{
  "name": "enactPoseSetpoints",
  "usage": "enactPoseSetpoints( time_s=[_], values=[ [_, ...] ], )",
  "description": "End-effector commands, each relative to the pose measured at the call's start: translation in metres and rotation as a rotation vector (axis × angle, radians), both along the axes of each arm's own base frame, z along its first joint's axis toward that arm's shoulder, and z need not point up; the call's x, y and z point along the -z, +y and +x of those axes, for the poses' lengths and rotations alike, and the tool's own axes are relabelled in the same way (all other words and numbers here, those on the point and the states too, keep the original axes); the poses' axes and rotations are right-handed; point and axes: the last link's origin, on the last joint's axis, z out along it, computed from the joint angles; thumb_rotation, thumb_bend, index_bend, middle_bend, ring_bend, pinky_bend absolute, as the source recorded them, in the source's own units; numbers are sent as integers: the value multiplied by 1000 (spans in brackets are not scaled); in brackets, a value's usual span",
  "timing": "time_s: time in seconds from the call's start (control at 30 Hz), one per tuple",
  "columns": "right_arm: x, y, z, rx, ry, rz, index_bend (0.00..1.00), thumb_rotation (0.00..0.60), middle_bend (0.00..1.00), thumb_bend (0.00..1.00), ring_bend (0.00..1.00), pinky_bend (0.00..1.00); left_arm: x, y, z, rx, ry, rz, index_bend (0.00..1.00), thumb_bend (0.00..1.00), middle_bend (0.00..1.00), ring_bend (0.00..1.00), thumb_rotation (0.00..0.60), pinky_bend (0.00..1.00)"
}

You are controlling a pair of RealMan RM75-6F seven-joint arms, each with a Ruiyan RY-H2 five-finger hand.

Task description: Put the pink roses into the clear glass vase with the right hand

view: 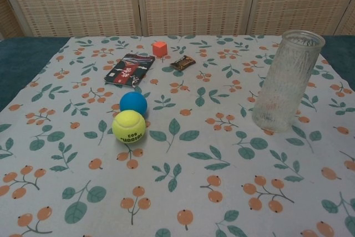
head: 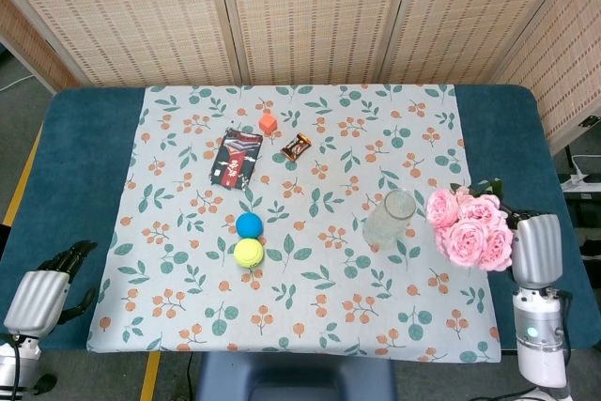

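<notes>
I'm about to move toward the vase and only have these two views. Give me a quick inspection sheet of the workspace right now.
Surface: table with teal cover, floral cloth laid flat over its middle.
Job's things: pink roses held up by the right hand, right of the glass vase; vase upright and holding nothing, roses out of the chest view.
Clutter: blue ball touching yellow tennis ball; dark snack packet; orange cube; small brown wrapper.
Hands: right hand grips the roses' stems; left hand at the table's near left corner, holding nothing, fingers loosely curled.
Cables: power strip with cord on the floor, far right.
Surroundings: woven screen panels behind the table.
</notes>
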Motion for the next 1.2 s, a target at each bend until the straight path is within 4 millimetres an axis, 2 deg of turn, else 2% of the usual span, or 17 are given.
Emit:
enactPoseSetpoints(
  time_s=[0.03,0.27,0.47,0.6,0.97,1.2],
  values=[
    [-10,-7,25,-91,-75,97,912,600,1000,727,1000,1000,0,0,-1,-3,1,0,142,373,146,254,600,424],
    [-13,-24,61,-215,-201,269,912,600,1000,767,1000,1000,1,1,-2,-14,5,-5,142,373,146,255,600,425],
    [-14,-39,79,-253,-244,406,920,600,1000,780,1000,1000,2,0,-2,-14,11,-13,142,373,146,256,600,425],
    [-14,-50,81,-240,-267,479,920,600,1000,782,1000,1000,3,1,-3,-20,13,-15,142,372,146,255,600,425],
    [-13,-81,78,-228,-302,522,920,600,1000,781,1000,1000,4,1,-3,-20,20,-19,142,373,146,256,600,425],
    [-8,-89,81,-227,-304,551,920,600,1000,782,1000,1000,5,1,-3,-24,23,-25,142,371,146,256,600,425]
  ],
)
